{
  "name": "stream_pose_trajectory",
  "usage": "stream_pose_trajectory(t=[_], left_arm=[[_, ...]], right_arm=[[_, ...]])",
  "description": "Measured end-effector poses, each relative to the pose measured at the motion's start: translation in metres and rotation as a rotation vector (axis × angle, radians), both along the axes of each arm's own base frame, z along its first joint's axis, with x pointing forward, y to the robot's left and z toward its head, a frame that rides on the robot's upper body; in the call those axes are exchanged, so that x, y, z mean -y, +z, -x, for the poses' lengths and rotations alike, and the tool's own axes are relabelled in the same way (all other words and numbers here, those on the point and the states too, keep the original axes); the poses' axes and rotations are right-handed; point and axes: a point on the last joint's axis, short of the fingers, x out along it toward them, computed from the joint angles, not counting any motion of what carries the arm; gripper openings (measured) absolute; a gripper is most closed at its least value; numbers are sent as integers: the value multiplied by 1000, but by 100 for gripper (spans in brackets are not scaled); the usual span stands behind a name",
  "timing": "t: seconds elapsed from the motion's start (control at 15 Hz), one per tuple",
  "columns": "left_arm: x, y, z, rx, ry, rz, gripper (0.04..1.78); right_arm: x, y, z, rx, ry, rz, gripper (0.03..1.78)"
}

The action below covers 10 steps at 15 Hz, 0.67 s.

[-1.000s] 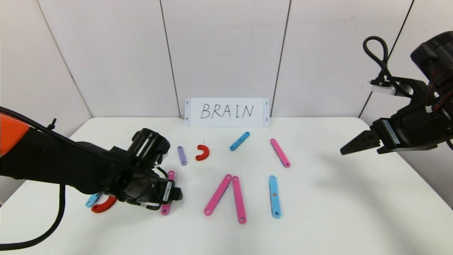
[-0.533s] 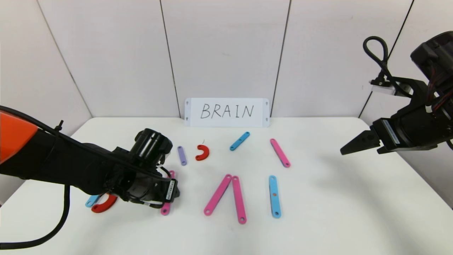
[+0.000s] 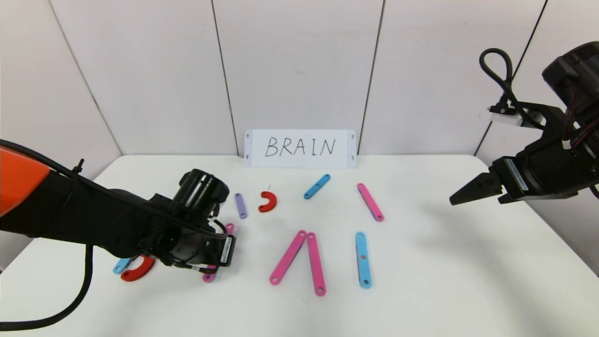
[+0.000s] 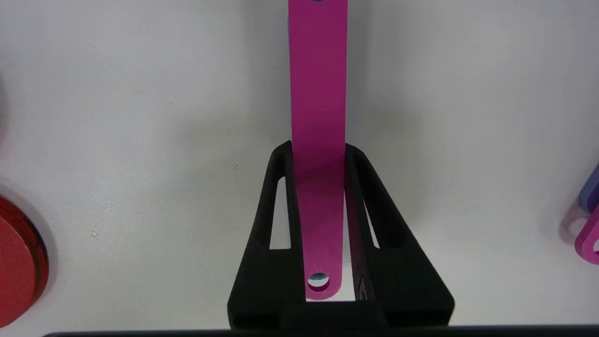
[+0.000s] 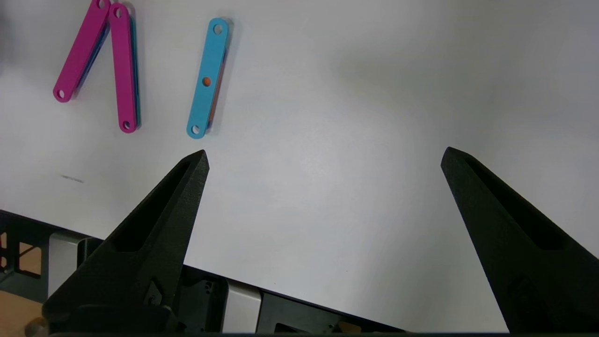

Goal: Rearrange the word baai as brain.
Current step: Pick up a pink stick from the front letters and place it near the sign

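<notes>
Since a second ago our left gripper has closed from wide open onto the pink strip at the table's front left, skewing its near end leftward. The strip is flat, smooth plastic with round end holes. It seems still to lie on the table, though our arm hides that. Our right gripper hangs spread wide, empty, above the right side.

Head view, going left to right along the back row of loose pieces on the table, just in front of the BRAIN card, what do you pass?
purple strip → small red curve → short blue strip → slanted pink strip
</notes>
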Motion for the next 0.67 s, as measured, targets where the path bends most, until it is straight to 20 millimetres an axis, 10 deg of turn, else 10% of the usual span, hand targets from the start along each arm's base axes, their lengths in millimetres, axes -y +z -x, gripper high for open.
stream_pose_trajectory(t=[0.67], left_arm=[[14,31,-25,155,-20,32,30]], right_arm=[[-2,-3,-2,-12,8,1,174]])
